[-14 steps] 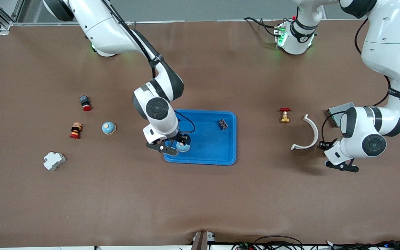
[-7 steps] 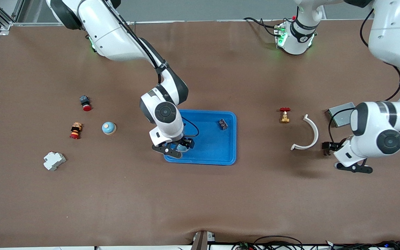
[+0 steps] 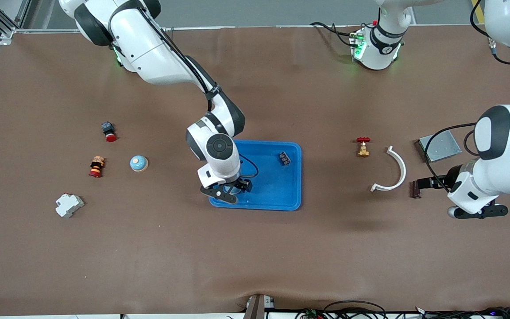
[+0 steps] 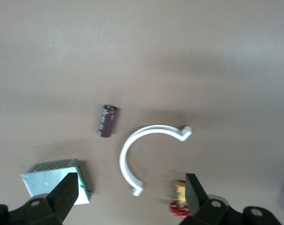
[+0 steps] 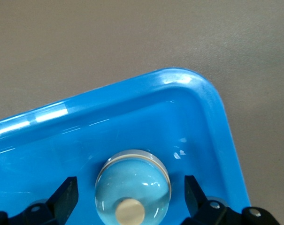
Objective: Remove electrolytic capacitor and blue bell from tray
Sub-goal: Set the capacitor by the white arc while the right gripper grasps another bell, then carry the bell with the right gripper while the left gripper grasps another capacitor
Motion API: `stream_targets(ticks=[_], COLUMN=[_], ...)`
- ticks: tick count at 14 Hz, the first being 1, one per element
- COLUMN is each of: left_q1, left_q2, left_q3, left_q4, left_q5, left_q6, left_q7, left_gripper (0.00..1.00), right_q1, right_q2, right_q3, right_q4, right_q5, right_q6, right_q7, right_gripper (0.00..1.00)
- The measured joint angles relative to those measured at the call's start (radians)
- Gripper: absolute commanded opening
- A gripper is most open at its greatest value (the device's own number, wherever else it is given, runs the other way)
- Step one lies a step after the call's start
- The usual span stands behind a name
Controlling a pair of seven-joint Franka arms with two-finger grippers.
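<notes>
Brown matting covers the counter [image 3: 255, 257] from end to end, and small parts lie scattered over it. Toward the right arm's end sit a white breaker block [image 3: 69, 205], a red-and-orange striped button [image 3: 96, 166], a dark switch with a red cap [image 3: 108, 131] and a spare blue bell [image 3: 139, 163], all well apart from either set of fingers.

At mid-counter lies a blue tray [image 3: 281, 195]. The right gripper [image 3: 229, 191] hangs low over the tray's corner nearest the front camera, on the right arm's side. Its fingers [image 5: 66, 197] stand wide apart, one on each side of the bell [image 5: 132, 183], with a clear gap between pad and dome, so the bell rests on the tray floor and is not gripped. A small dark component [image 3: 285, 158] lies in the tray too, away from those fingers.

Toward the left arm's end stand a brass valve with a red handwheel [image 3: 363, 147], a white curved clip [image 3: 392, 170] and a grey metal box [image 3: 440, 148]. The capacitor [image 4: 107, 120], a dark maroon cylinder, lies on its side on the matting between clip and box. The left gripper [image 4: 130, 199] is raised over this group with its fingers [image 4: 65, 197] spread wide and nothing between them; the capacitor lies loose below.
</notes>
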Motion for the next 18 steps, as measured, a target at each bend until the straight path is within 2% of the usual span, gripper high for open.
stream_targets(ticks=[3,5,6,7,8,9,10,16,18], left_q1=[-0.001,-0.001,-0.003,-0.011,-0.029,-0.054,-0.083,-0.252,-0.305], left_q2=[-0.034,-0.047,-0.049,-0.049,-0.049,-0.049,-0.048,-0.019,0.017], left_q3=[-0.046,-0.094,-0.121,-0.144,-0.156,-0.159,-0.16,-0.158,-0.158], left_q4=[0.005,0.007,0.012,0.018,0.022,0.022,0.022,0.02,0.019], left_q5=[-0.045,-0.061,-0.061,-0.061,-0.061,-0.06,-0.059,-0.029,0.018], left_q6=[-0.001,-0.001,-0.001,0.001,0.007,0.022,0.039,0.149,0.191], left_q7=[-0.189,-0.329,-0.404,-0.474,-0.539,-0.6,-0.663,-0.947,-1.026], left_gripper=[1.0,1.0,1.0,1.0,1.0,1.0,1.0,1.0,1.0], right_q1=[0.002,0.007,0.01,0.013,0.015,0.016,0.016,0.016,0.016], right_q2=[0.001,0.001,0.001,0.002,0.002,0.002,0.002,0.002,-0.004], right_q3=[0.0,0.0,0.0,0.0,0.0,0.0,-0.001,-0.007,-0.006], right_q4=[0.004,0.005,0.005,0.005,0.005,0.005,0.005,0.025,0.049], right_q5=[-0.001,-0.001,-0.002,-0.002,-0.005,-0.013,-0.018,-0.018,-0.018], right_q6=[0.0,0.0,0.0,0.0,0.0,0.0,-0.001,-0.014,-0.07], right_q7=[0.001,0.001,0.001,0.002,0.002,0.002,0.002,0.003,0.003], right_gripper=[1.0,0.94,0.86,0.72,0.5,0.19,0.0,0.0,0.0])
